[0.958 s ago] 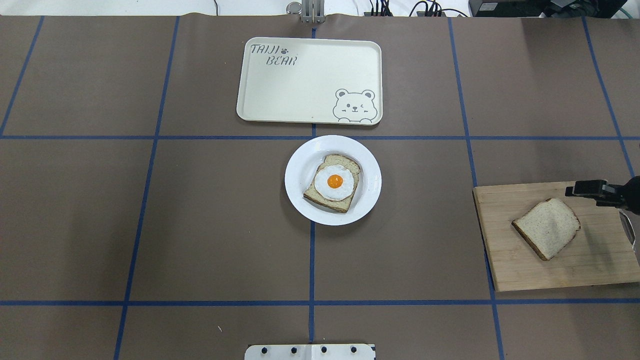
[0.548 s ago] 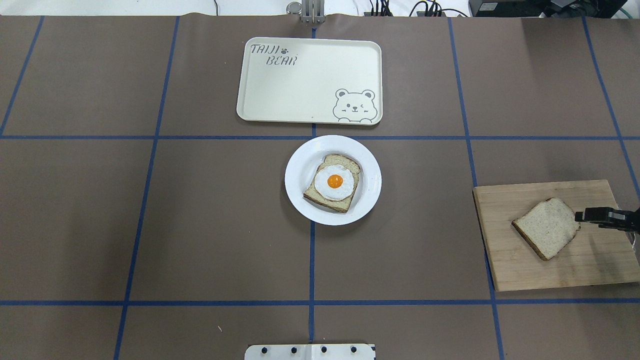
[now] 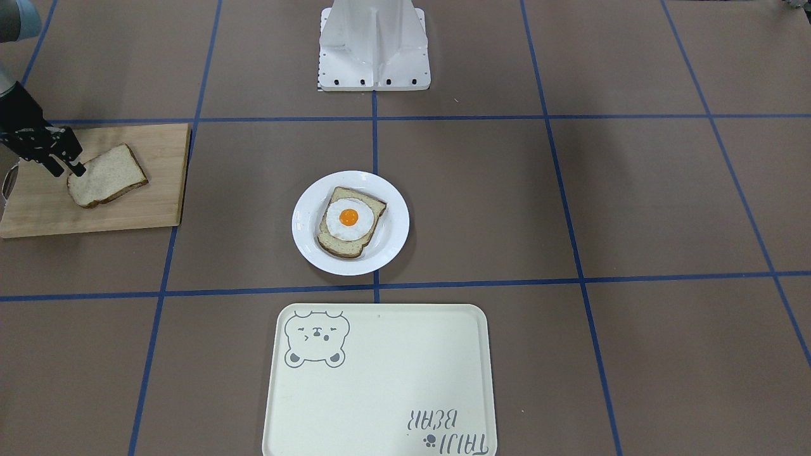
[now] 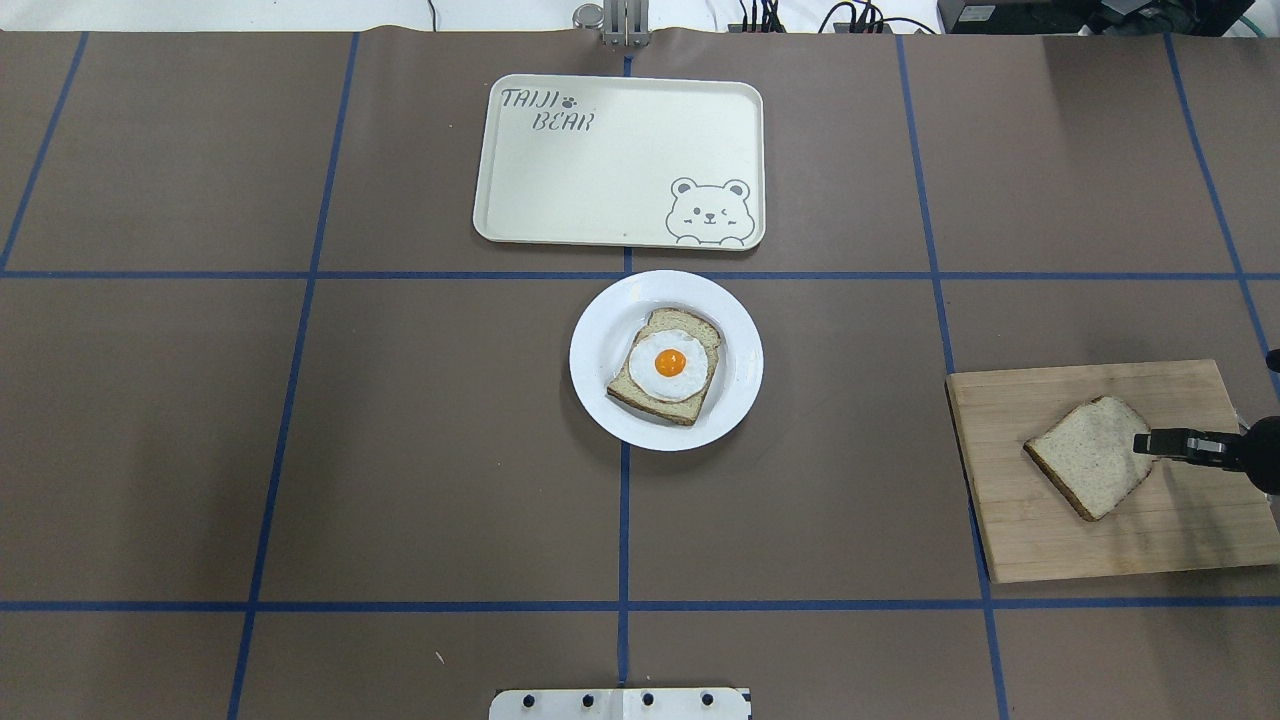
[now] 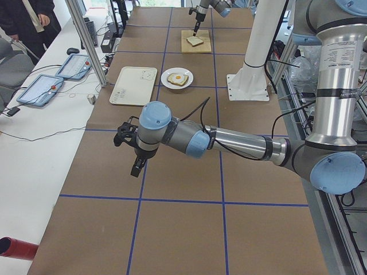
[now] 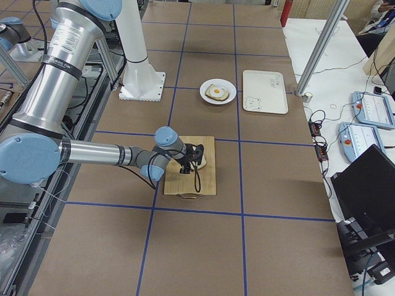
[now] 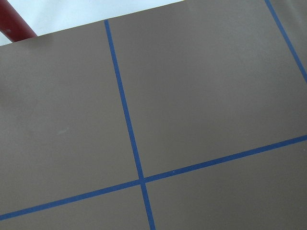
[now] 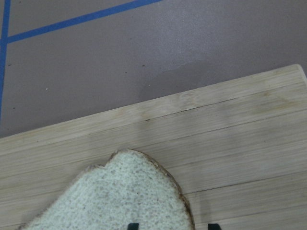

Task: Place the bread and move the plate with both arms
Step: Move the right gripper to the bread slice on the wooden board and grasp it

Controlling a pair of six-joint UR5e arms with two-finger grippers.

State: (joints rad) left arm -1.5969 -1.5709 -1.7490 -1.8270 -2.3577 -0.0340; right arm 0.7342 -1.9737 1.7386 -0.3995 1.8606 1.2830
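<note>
The plain bread (image 4: 1090, 458) lies flat on a wooden cutting board (image 4: 1100, 545) at the table's right. My right gripper (image 4: 1143, 442) is low at the slice's right corner. In the right wrist view its two fingertips (image 8: 133, 225) stand apart and straddle the bread's (image 8: 120, 196) crust edge, so it is open. The white plate (image 4: 742, 360) sits mid-table and holds a slice topped with a fried egg (image 4: 668, 365). My left gripper (image 5: 136, 169) hovers over bare table far to the left; it is open.
The cream bear tray (image 4: 600, 180) lies just beyond the plate. The robot's base (image 3: 374, 44) stands at the near table edge. Blue tape lines cross the brown table cover. A red cylinder end (image 7: 14, 21) lies off the table's far edge, toward the left.
My right gripper has moved from the board's far edge toward me and down to the bread's right corner. Bread, plate and tray have not moved.
</note>
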